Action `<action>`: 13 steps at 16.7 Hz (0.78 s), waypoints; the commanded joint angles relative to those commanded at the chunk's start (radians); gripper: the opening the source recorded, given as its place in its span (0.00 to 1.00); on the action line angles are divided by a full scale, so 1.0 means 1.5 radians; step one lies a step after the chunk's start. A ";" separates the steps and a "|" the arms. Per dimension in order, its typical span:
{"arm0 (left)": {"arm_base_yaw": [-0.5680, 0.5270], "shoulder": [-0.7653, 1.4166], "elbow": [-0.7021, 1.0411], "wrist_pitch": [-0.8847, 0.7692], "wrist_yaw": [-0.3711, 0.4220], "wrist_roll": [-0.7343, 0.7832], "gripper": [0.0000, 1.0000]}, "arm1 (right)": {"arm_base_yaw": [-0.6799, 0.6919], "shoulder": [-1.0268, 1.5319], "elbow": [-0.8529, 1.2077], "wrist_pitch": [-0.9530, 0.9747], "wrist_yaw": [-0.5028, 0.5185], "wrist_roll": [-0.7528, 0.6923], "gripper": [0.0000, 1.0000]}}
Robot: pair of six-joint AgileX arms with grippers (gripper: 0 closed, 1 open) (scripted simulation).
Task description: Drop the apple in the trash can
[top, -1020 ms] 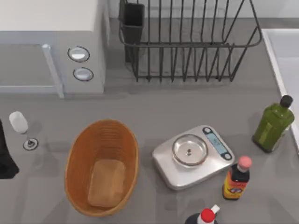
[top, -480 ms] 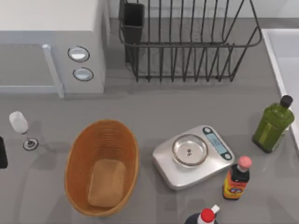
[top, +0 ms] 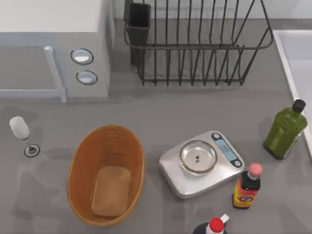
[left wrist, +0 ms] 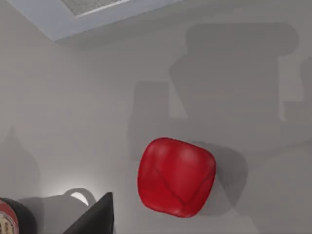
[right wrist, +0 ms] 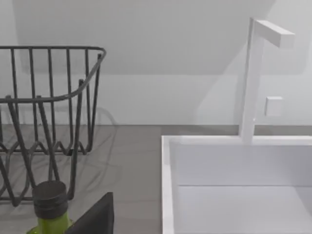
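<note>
So from my left wrist cam I'm looking at the apple [left wrist: 176,177], glossy red and a bit blocky, sitting on a plain grey surface with its shadow thrown to one side. A dark fingertip [left wrist: 97,219] of my left gripper pokes into the edge of that picture, close to the apple but not touching it. I can't tell whether that claw is apart or together, since just the one tip is visible. Also in that cam there's a bit of a red-labelled dark thing [left wrist: 9,217] at the corner, too cropped to name, and a pale slab with a speckled panel [left wrist: 92,12] along the far edge.

Top view has the wicker basket [top: 78,161] front left with a tan pad lying in it, a wine glass [top: 22,134] off to its left, and the microwave [top: 53,44] behind. The dish rack [top: 195,46] sits at the back middle. A kitchen scale [top: 170,173] is just right of the basket, a pink-capped sauce bottle [top: 247,187] next to that, a green bottle [top: 284,130] near the right edge, and a red-capped dark bottle [top: 212,227] at the front edge.

Right wrist cam shows the rack, the green bottle's cap, the white sink [right wrist: 168,195] with its faucet [right wrist: 253,78], plus one dark fingertip [right wrist: 95,219]. Can't tell that claw's state either.
</note>
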 joint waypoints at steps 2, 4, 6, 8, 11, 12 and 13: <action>0.027 0.133 0.087 -0.065 0.012 0.057 1.00 | 0.000 0.000 0.000 0.000 0.000 0.000 1.00; 0.051 0.254 0.166 -0.123 0.024 0.109 1.00 | 0.000 0.000 0.000 0.000 0.000 0.000 1.00; 0.071 0.357 0.233 -0.173 0.033 0.153 1.00 | 0.000 0.000 0.000 0.000 0.000 0.000 1.00; 0.086 0.435 0.287 -0.211 0.041 0.188 1.00 | 0.000 0.000 0.000 0.000 0.000 0.000 1.00; 0.096 0.499 0.336 -0.244 0.049 0.219 1.00 | 0.000 0.000 0.000 0.000 0.000 0.000 1.00; 0.097 0.507 0.343 -0.247 0.050 0.223 1.00 | 0.000 0.000 0.000 0.000 0.000 0.000 1.00; 0.097 0.507 0.343 -0.247 0.050 0.223 1.00 | 0.000 0.000 0.000 0.000 0.000 0.000 1.00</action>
